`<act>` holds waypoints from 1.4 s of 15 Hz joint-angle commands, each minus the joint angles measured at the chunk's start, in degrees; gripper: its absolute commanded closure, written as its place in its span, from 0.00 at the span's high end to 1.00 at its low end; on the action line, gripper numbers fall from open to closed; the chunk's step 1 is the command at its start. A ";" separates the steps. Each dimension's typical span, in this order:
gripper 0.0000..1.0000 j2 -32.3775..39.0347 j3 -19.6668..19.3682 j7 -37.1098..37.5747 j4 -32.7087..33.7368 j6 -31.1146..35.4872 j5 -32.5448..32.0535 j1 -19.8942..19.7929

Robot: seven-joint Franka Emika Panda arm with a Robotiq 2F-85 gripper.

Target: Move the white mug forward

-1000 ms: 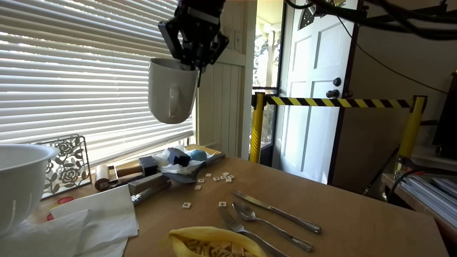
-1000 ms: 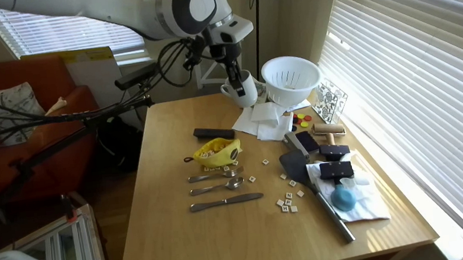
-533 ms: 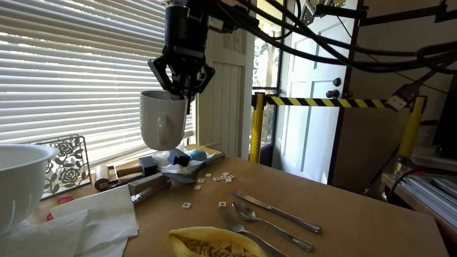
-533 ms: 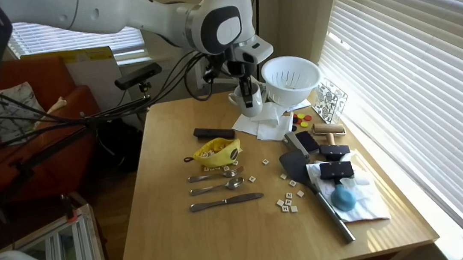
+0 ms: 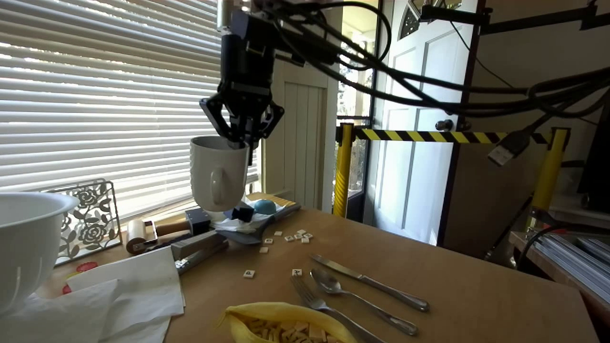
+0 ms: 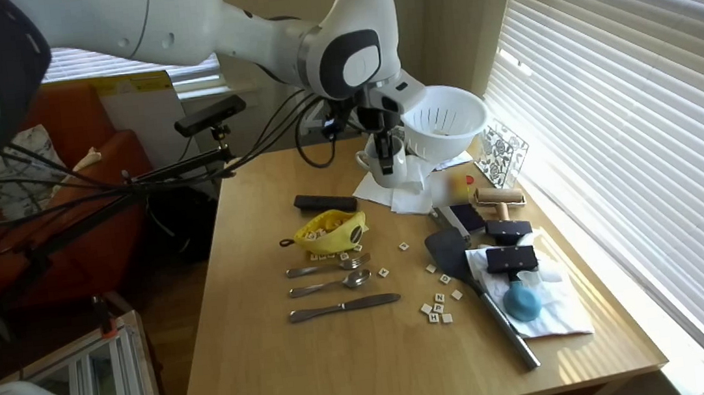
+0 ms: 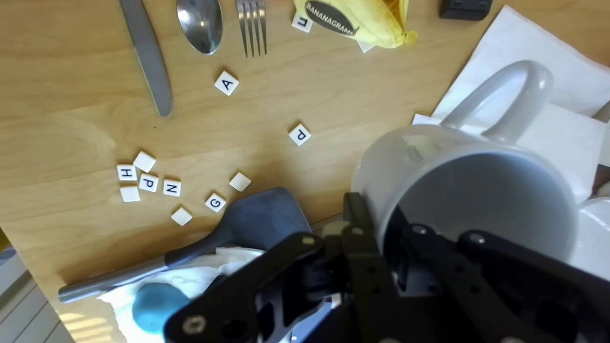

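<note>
Though cluttered below the white mug [image 5: 206, 169], a sun-striped table [image 6: 318, 371] beside blinds [image 6: 629, 96].

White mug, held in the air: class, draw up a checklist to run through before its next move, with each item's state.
1. End effector shut on the white mug: ok, at its rim.
2. Mug opening facing upward: ok.
3. Mug clear of the table: ok, above it.
4. Mug apart from white colander: ok, gap visible.
5. Table free of loose letter tiles: not ok, several lie scattered.
6. Set-down spot: cannot tell, no mark shows.
</note>
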 commanded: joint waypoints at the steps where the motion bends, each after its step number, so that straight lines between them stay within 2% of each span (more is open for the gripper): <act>1: 0.03 5.71 -2.43 -0.04 4.76 3.09 0.95 1.06; 10: 0.03 16.20 -3.57 -3.94 11.99 1.23 2.78 0.05; 17: 0.03 21.30 -2.75 -11.95 16.53 -4.75 6.93 -1.07; 21: 0.03 23.02 -2.57 -17.14 18.04 -5.09 6.87 -0.40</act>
